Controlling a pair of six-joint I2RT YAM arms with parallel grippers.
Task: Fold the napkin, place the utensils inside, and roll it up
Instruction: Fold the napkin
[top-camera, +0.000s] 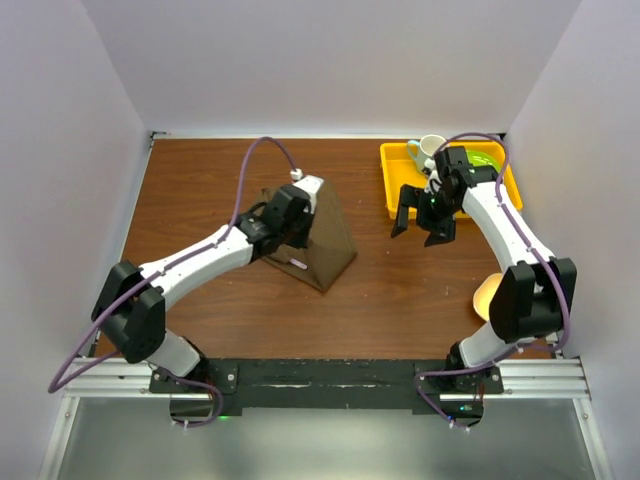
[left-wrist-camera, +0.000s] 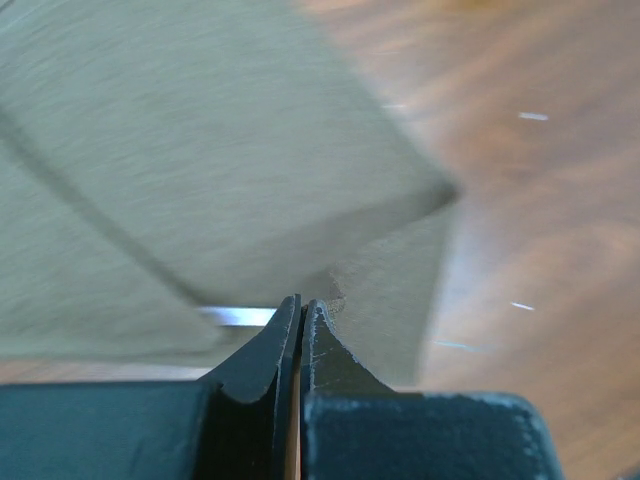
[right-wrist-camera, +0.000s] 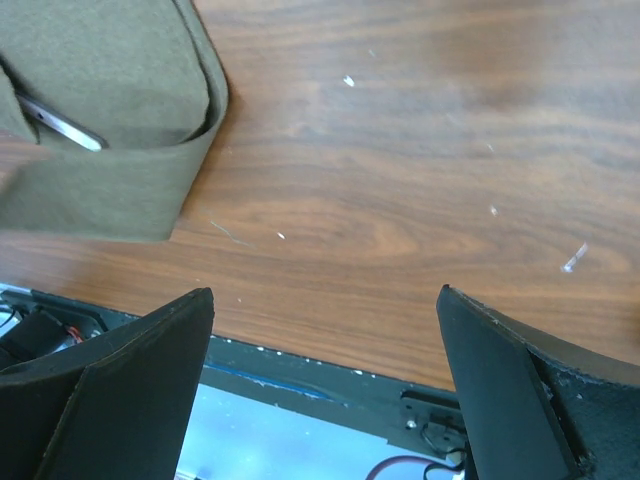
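Note:
The dark brown napkin (top-camera: 330, 245) lies folded at the table's middle, one flap raised. My left gripper (top-camera: 288, 218) is over its left part, jaws shut on a fold of the cloth (left-wrist-camera: 250, 150) at the fingertips (left-wrist-camera: 302, 305). The silver knife (left-wrist-camera: 235, 316) shows as a thin strip under the raised flap; its end pokes out at the napkin's near edge (top-camera: 298, 265). My right gripper (top-camera: 420, 225) is open and empty, above bare wood right of the napkin. In the right wrist view (right-wrist-camera: 325, 300) the napkin (right-wrist-camera: 100, 110) and knife (right-wrist-camera: 60, 122) lie at upper left.
A yellow tray (top-camera: 395, 185) stands at the back right with a pale mug (top-camera: 430, 148) and a green item (top-camera: 485, 160). A pale orange round object (top-camera: 487, 297) sits by the right arm's base. White walls close in the sides and back.

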